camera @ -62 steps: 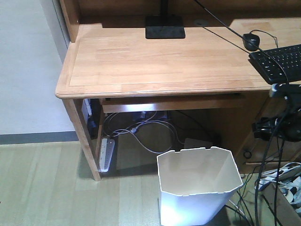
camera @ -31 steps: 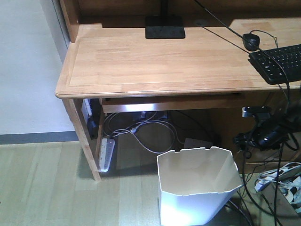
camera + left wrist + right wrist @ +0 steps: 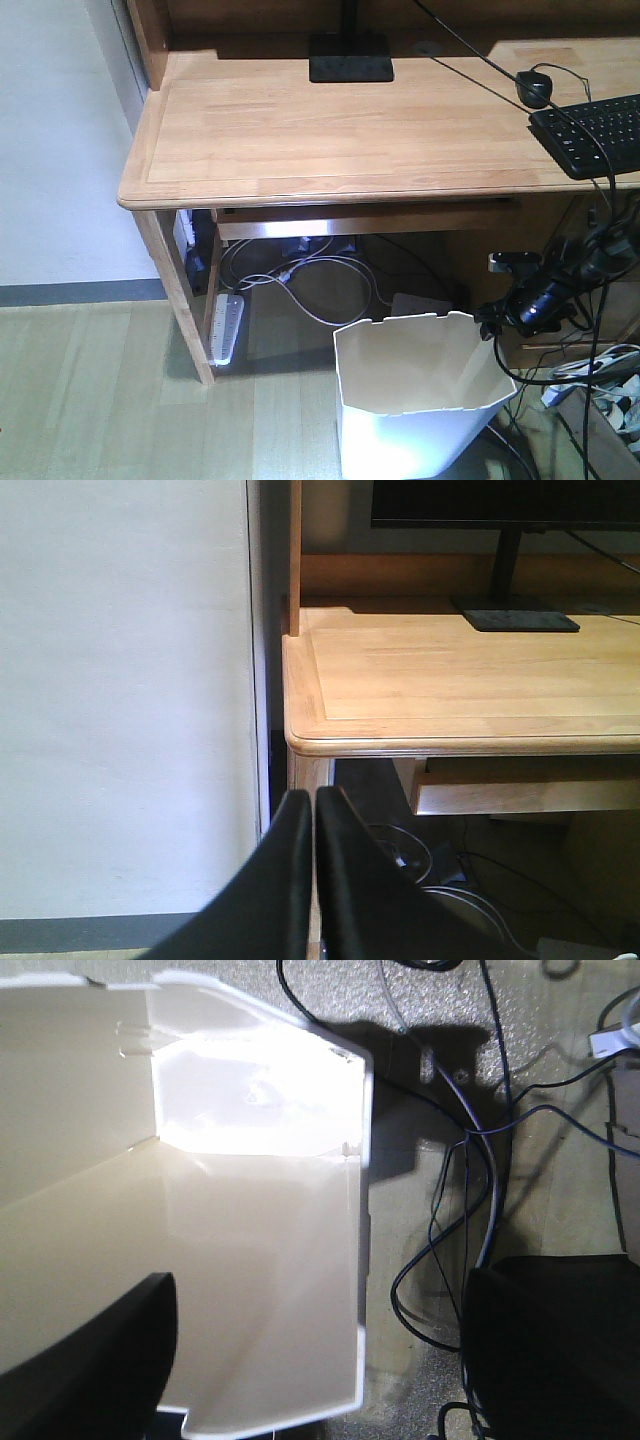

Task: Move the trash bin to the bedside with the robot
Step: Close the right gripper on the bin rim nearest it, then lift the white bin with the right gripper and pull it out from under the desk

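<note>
The white trash bin [image 3: 420,400] stands on the floor in front of the desk, its angular rim open upward. My right gripper [image 3: 497,322] hangs at the bin's right rim. In the right wrist view it is open [image 3: 320,1360]: one black finger [image 3: 90,1360] is over the bin's inside, the other [image 3: 550,1350] is outside, and the bin's thin wall [image 3: 360,1210] runs between them without either touching it. My left gripper [image 3: 313,810] is shut on nothing, pointing at the desk's left corner. The bedside is out of view.
A light wooden desk [image 3: 330,130] carries a keyboard [image 3: 595,135], a mouse [image 3: 533,88] and a monitor base [image 3: 350,57]. A power strip [image 3: 228,328] and cables [image 3: 320,285] lie under it. More cables [image 3: 460,1190] trail beside the bin. A wall [image 3: 120,700] is at the left.
My right arm has come down and to the left, from beside the keyboard edge to the bin's right rim. The bin has not moved.
</note>
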Robot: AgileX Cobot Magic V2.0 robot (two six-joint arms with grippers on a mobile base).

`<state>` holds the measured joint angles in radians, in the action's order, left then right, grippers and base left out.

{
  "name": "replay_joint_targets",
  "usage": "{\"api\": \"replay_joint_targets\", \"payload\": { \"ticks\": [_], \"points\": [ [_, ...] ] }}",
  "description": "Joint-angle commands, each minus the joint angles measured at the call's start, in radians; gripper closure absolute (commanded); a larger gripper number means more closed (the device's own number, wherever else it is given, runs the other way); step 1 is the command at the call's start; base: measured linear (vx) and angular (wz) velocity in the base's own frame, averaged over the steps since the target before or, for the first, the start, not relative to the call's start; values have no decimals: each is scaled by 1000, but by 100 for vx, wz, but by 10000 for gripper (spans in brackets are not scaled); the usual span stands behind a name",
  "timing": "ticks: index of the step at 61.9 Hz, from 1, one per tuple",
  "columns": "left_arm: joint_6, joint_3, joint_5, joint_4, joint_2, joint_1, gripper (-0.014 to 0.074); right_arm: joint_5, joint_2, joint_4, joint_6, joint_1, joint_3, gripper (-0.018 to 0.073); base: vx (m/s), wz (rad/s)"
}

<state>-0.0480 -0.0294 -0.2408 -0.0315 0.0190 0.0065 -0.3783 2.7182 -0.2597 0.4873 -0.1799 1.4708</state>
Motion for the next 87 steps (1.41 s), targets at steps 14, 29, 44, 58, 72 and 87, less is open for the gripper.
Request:
{"api": "replay_joint_targets", "payload": {
  "ticks": [14, 29, 44, 58, 72, 87],
  "points": [
    [-8, -29, 69, -4, 10, -3, 602, -5, 71, 5, 33, -8, 93, -3, 0, 0],
    [-8, -29, 69, -4, 10, -3, 602, -44, 169, 32, 31, -8, 216, -3, 0, 0],
    [-8, -29, 69, -4, 10, -3, 602, -120, 274, 34, 16, -9, 375, -3, 0, 0],
    [-8, -29, 69, -4, 10, -3, 602, -212, 367, 52, -19, -9, 518, 47, 0, 0],
    [-8, -29, 69, -4, 10, -3, 602, -252, 391, -9, 18, -9, 579, 508, 0, 0],
    [-8, -29, 69, -4, 10, -3, 602, -336, 390, -278, 246, -9, 579, 570, 0, 0]
  ]
}}
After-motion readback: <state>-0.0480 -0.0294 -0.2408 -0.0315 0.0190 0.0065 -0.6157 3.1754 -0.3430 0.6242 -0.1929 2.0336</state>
